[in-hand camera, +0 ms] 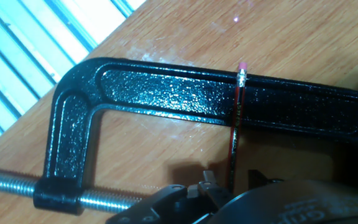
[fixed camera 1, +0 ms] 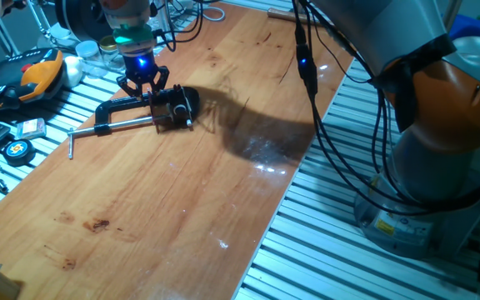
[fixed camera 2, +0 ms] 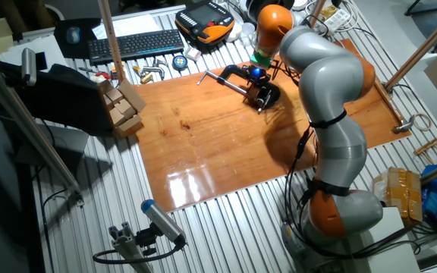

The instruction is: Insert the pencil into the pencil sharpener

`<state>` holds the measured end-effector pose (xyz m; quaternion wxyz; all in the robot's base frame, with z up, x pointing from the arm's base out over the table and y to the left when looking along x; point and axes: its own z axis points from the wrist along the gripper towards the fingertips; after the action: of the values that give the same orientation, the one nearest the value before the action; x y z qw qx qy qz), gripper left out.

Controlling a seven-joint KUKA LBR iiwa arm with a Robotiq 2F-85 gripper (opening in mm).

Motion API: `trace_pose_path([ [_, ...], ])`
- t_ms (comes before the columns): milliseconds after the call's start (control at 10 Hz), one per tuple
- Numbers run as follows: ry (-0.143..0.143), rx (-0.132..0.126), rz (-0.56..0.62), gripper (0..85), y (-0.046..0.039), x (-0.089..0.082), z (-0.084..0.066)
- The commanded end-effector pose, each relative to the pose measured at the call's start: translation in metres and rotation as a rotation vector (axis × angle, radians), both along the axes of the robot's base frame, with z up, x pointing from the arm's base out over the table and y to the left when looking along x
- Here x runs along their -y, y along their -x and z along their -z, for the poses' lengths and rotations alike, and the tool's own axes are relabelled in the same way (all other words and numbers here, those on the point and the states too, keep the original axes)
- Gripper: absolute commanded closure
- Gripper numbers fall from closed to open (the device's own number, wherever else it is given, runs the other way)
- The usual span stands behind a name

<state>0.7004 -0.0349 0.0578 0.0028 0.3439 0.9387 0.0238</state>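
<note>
One fixed view: the gripper [fixed camera 1: 143, 86] points straight down, fingers spread slightly, beside the black clamp [fixed camera 1: 119, 108] and just above the pencil sharpener [fixed camera 1: 173, 108].

The other fixed view: the arm bends over the clamp's far end.

Hand view: the pencil [in-hand camera: 235, 127] lies across the clamp, eraser away from the fingers; whether it is gripped is unclear.

— What do we see along the fingers?
— We see the red pencil [in-hand camera: 235, 127] lying across the black clamp [in-hand camera: 166, 93], pink eraser end away from the fingers.
— And below?
— Its other end disappears behind dark blurred parts; the clamp's silver screw rod [in-hand camera: 8, 183] lies on the wooden worktop [in-hand camera: 166, 31].
</note>
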Motion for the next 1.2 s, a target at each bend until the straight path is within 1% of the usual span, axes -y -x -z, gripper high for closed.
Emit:
trace_pose_path([
  [0, -0.002, 0.000, 0.000, 51.0, 0.0002, 0.000, 0.001],
  [300, -0.006, -0.011, 0.004, 51.0, 0.0007, 0.000, 0.003],
  [600, -0.026, -0.025, 0.002, 51.0, 0.0008, 0.002, 0.010],
  [700, -0.029, -0.028, 0.006, 51.0, 0.0010, 0.002, 0.012],
  [800, -0.031, -0.038, 0.012, 51.0, 0.0009, 0.002, 0.012],
  [900, -0.035, -0.047, 0.017, 68.0, 0.0005, 0.002, 0.013],
  [1100, -0.049, -0.062, 0.028, 68.0, -0.0001, 0.001, 0.015],
])
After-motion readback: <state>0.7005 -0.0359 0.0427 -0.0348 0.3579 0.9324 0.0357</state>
